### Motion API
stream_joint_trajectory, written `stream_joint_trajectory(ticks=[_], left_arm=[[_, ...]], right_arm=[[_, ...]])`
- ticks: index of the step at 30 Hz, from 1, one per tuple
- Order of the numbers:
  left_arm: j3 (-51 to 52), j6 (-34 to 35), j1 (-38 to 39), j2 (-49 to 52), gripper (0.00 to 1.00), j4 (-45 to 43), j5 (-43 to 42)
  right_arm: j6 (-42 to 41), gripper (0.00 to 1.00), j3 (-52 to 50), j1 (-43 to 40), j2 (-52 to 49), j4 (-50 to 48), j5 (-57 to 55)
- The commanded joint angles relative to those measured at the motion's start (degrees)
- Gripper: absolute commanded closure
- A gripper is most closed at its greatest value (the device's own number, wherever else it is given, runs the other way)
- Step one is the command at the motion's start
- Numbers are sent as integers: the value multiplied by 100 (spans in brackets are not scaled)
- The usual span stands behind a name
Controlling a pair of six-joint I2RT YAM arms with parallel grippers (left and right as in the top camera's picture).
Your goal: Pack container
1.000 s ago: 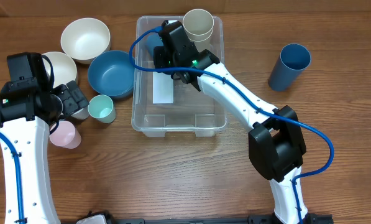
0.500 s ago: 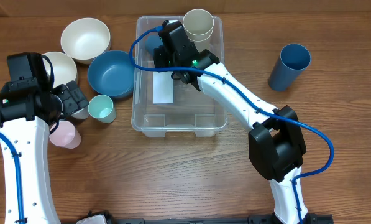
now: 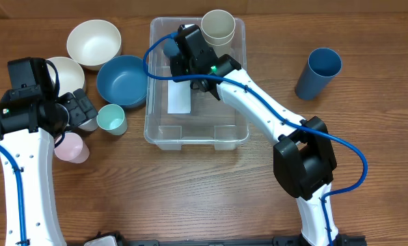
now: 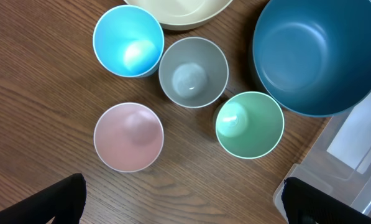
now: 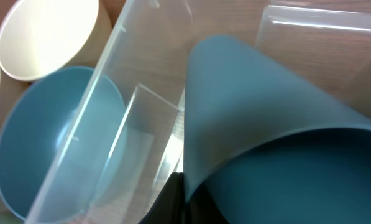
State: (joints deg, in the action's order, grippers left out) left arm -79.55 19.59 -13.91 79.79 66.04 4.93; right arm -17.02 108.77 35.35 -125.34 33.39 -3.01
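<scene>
apparently right hand (image 3: 179,53) clamps dark blue plastic cup (image 5: 266,124); set it upright inside clear rectangular plastic container (image 3: 190,130), then release.

White arms (image 3: 258,102), black joints (image 3: 303,164), blue cables (image 3: 145,58).

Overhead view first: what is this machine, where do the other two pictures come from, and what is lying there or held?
Two robot arms work at a wooden table, each ending in a two-finger gripper. The overhead camera looks straight down; the other two pictures come from a camera on each wrist. The right gripper holds a slate-blue cup tilted inside the clear container, where a cream cup stands. The left gripper hangs open over a pink cup, mint cup, grey cup and light blue cup. A blue bowl, a cream bowl and a tall blue cup sit outside.
</scene>
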Motion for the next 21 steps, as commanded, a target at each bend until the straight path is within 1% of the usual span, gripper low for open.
stream_joint_trajectory(ticks=[1,7,12,16,21], left_arm=[[-125,79,-22,9,0,-4,-50],[-125,79,-22,9,0,-4,-50],[-125,79,-22,9,0,-4,-50],[-125,79,-22,9,0,-4,-50],[-125,79,-22,9,0,-4,-50]], right_arm=[[566,96,164,-7,-66,238,-256],[1003,96,179,-7,157,531,-256],[1003,96,199,-7,457,667,-254],[1014,96,199,-9,492,686,-254],[1226,96,199,-4,538,763,-321]])
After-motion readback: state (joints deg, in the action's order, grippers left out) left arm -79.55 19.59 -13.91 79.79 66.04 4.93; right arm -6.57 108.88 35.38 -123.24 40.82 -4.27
